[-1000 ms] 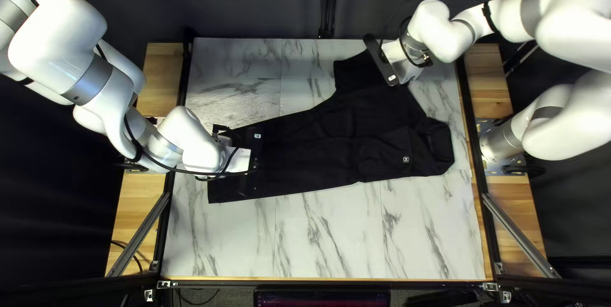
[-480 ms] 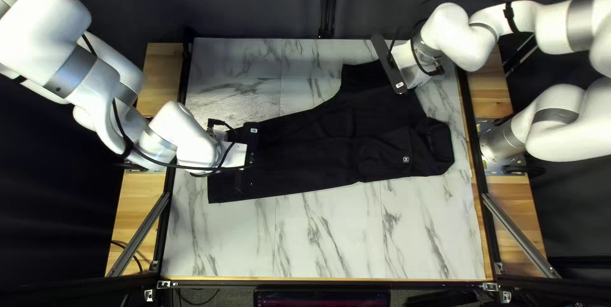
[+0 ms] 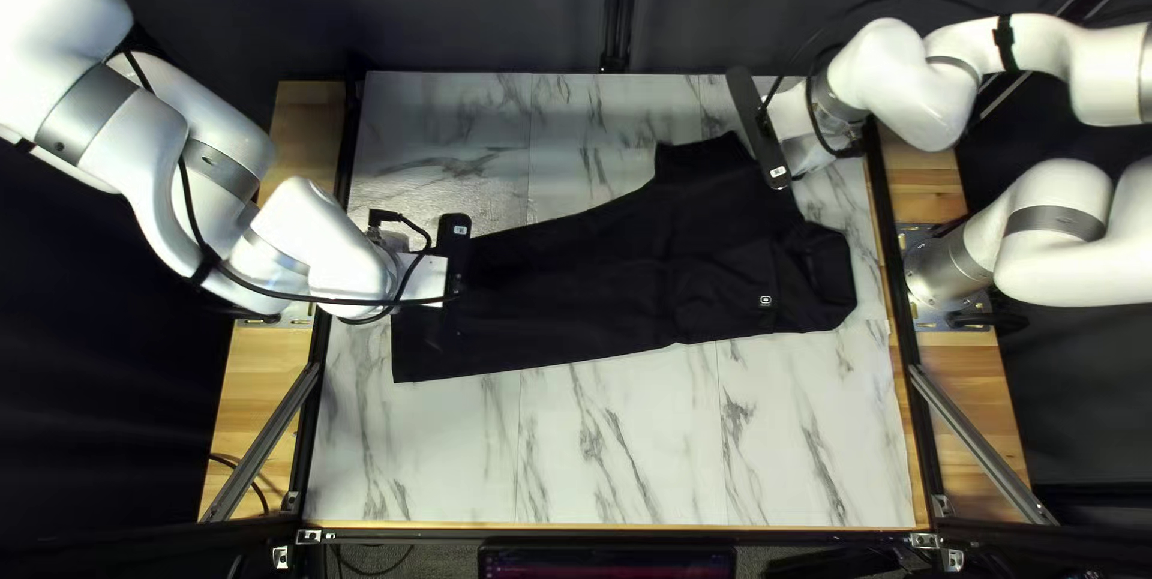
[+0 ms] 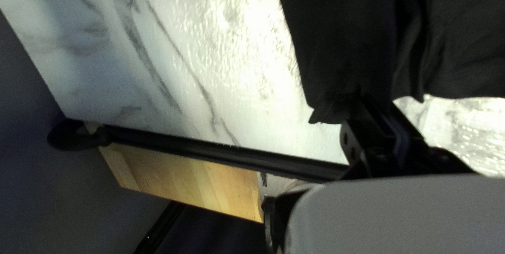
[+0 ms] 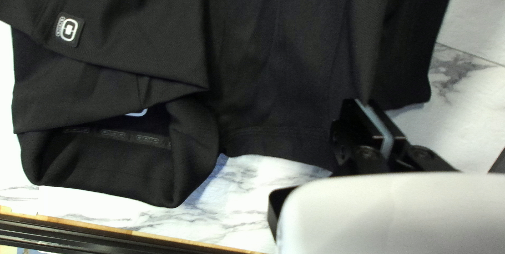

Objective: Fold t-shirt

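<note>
The black t-shirt (image 3: 576,291) lies across the table, its band-like rolled part (image 3: 822,273) at the right of the top left view. My left gripper (image 3: 461,279) is over its left end. At the shirt's far right portion is my right gripper (image 3: 768,147). In the left wrist view, my left gripper (image 4: 365,101) is shut on a bunched edge of the shirt (image 4: 347,33). In the right wrist view, my right gripper (image 5: 363,107) is shut on the shirt (image 5: 273,64) near a hem, beside the overlapping layers with a small patch (image 5: 69,30). The pinched cloth is partly hidden by the fingers.
Marbled table surface (image 3: 600,447) shows along the near side and at the far left. A black rail (image 4: 226,151) and wooden board (image 4: 184,180) border my left arm's side. A dark screen (image 3: 606,561) sits beyond the near edge.
My left gripper has moved left. My right gripper has moved right and slightly nearer, and the shirt's far part has shifted the same way. The near hem has hardly moved.
</note>
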Tool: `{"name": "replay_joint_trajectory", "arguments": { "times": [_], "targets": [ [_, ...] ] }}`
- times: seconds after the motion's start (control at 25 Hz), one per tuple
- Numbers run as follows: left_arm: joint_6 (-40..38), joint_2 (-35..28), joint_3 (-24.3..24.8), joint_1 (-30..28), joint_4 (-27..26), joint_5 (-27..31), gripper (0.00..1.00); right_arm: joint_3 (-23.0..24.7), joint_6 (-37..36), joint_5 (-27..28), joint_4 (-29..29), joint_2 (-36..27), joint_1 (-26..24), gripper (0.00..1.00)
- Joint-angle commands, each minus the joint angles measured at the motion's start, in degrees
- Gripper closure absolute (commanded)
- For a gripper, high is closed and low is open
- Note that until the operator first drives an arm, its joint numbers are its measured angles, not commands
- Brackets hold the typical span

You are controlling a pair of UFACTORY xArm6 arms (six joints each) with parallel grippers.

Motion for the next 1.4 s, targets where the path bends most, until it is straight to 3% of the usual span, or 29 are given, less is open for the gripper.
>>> {"name": "replay_joint_trajectory", "arguments": {
  "times": [0.04,0.24,0.6,1.0,1.4],
  "targets": [
    [-0.9,-0.1,0.6,-0.2,0.0,-0.3,1.0,1.7,3.3,0.4,-1.5,-2.7,1.8,1.0],
    [-0.6,-3.0,3.3,0.7,-0.4,-0.2,1.0,4.3,8.1,1.3,-3.2,-7.2,4.9,1.0],
    [0.3,-7.4,4.5,2.1,-0.5,2.2,1.0,6.6,9.8,-1.5,-3.4,-6.0,6.3,1.0],
    [-2.7,-3.9,4.4,0.2,-0.7,-1.1,1.0,7.7,16.9,3.2,-6.2,-11.5,10.8,1.0],
    [-3.1,-3.0,6.1,-0.4,-1.3,-3.4,1.0,9.5,23.3,-1.7,-8.0,-7.7,16.5,1.0]
  ]
}}
